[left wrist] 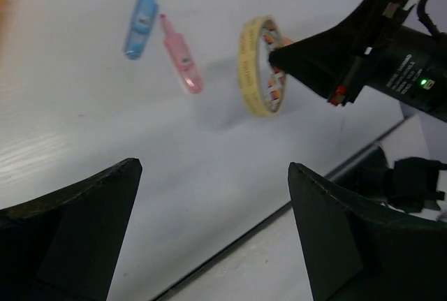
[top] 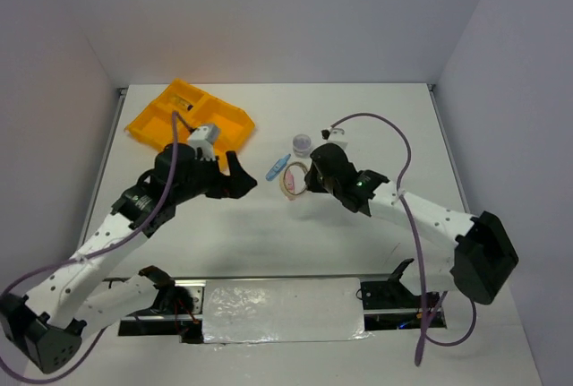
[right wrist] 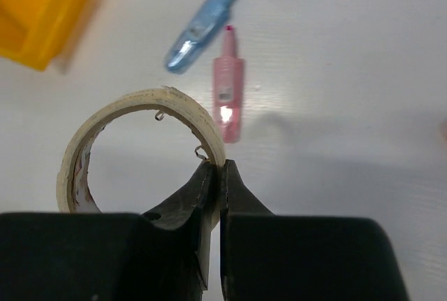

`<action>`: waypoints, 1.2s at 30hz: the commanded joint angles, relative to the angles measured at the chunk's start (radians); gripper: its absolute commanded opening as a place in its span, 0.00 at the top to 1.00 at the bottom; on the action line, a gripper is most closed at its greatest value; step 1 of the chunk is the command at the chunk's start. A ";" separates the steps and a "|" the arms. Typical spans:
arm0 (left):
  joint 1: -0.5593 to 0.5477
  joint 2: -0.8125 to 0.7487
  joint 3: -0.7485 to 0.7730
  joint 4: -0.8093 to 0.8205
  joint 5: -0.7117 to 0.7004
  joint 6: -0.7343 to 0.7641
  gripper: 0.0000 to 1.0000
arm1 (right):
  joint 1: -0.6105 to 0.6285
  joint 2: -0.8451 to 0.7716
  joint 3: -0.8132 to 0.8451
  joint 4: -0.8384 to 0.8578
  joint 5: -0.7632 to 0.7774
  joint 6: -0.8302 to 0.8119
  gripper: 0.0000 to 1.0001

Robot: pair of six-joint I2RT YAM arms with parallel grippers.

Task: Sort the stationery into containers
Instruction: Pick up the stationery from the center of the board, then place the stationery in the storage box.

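The right end effector [right wrist: 218, 170] is pinched on the wall of the beige tape ring [right wrist: 140, 98], one finger inside the loop, holding it on edge well right of the orange tray [top: 152, 124], likely to hand it to the left end effector. The left end effector [top: 235, 175] hangs wide open nearer the tray.

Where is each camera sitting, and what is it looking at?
Top: above and behind, looking down at the orange tray; left arm and right arm show.
Left wrist: on the left arm, facing the tape ring; the open left gripper frames the bottom.
Right wrist: looks along the right gripper, shut on the ring.
Both wrist views share the ring and pink piece.
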 commanded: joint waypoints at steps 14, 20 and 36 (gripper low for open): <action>-0.298 0.251 0.128 0.259 0.015 -0.083 0.12 | 0.186 -0.306 0.056 -0.039 0.018 -0.005 0.99; -0.304 0.268 0.156 0.258 0.010 -0.071 0.51 | 0.191 -0.317 0.033 -0.015 -0.014 -0.002 0.99; -0.302 0.198 0.152 0.221 -0.202 -0.039 1.00 | 0.182 -0.428 0.002 0.031 -0.063 -0.016 0.30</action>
